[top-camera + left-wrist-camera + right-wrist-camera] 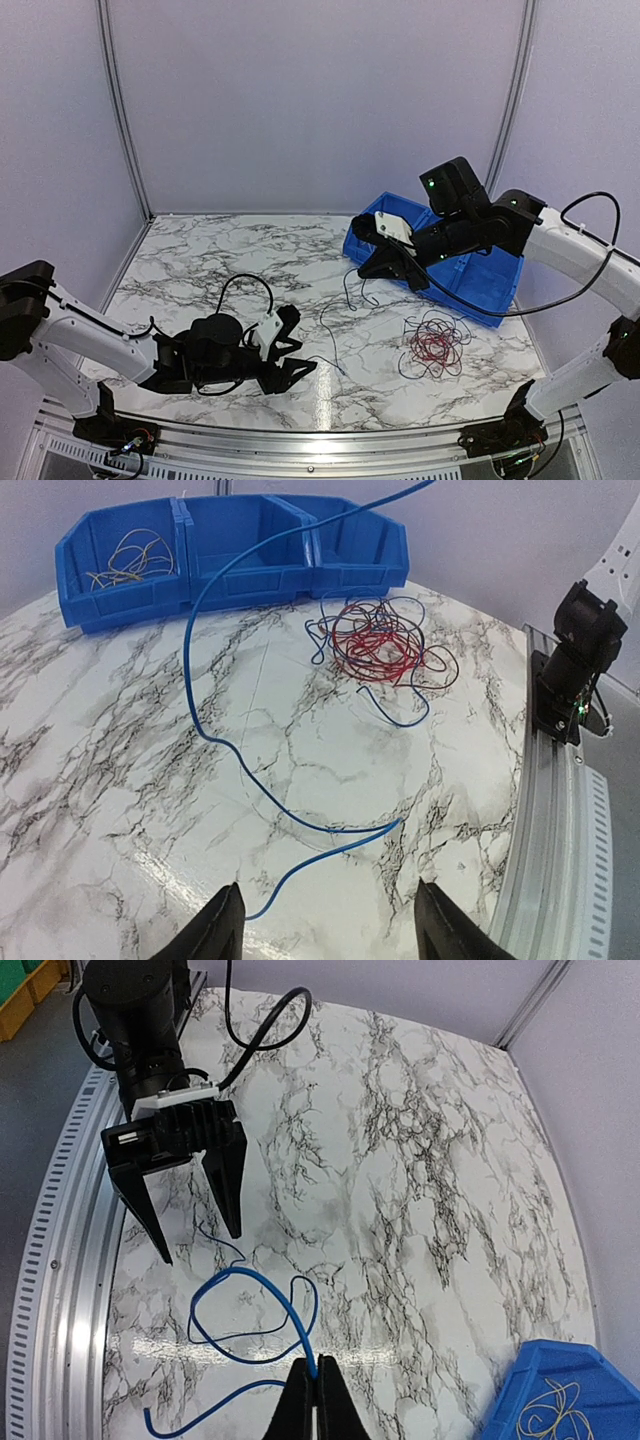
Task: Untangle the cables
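A marbled worktop (220,250) between pale walls carries blue bins (490,285) at its far right. The tangled cables (433,345), red and dark blue, lie near the bins. The right gripper (312,1368) is closed tight on one blue cable (290,1310), which loops down onto the worktop. The cable's loose end lies by the left gripper (328,890), whose jaws stand apart and empty.

The left arm (95,345) and right arm (560,240) are white tubes joined by bulky black housings, on black bases (500,435) bolted to the rail (320,445). A thick black cable (590,194) loops along the right arm, far from the rail, and green lights (430,183) glow there. The left gripper (200,1245) has two black tapered fingers (228,1185) under a ribbed black block with a white plate (175,1100). The right gripper (312,1390) shows slim black fingers.
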{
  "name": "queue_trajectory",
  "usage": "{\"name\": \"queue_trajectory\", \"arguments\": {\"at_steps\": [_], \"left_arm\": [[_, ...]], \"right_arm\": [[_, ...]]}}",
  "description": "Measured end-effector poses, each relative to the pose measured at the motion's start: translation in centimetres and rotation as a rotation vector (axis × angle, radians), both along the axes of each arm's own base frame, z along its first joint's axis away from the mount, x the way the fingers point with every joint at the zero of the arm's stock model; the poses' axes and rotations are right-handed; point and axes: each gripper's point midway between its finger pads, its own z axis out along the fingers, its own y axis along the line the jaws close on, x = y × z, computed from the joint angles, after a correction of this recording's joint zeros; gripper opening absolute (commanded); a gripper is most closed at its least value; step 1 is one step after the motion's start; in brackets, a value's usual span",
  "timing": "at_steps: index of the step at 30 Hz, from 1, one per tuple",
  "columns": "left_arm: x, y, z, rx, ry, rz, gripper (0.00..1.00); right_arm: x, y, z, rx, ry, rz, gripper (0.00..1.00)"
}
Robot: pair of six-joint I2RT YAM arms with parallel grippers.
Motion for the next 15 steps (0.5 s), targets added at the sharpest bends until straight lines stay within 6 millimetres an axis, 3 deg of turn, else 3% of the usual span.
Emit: {"name": "queue_trajectory", "arguments": {"at_steps": [8, 15], "left_arm": [[0.9, -0.1, -0.7, 0.148, -0.146, -0.026, 0.6], [2.3, -2.5, -2.4, 0.274, -0.241, -0.067, 0.51]], "right_arm": [[0.0, -0.1, 0.0, -0.001, 0.001, -0.002, 0.0], [0.0, -0.1, 0.0, -0.001, 0.003, -0.002, 0.0]]}}
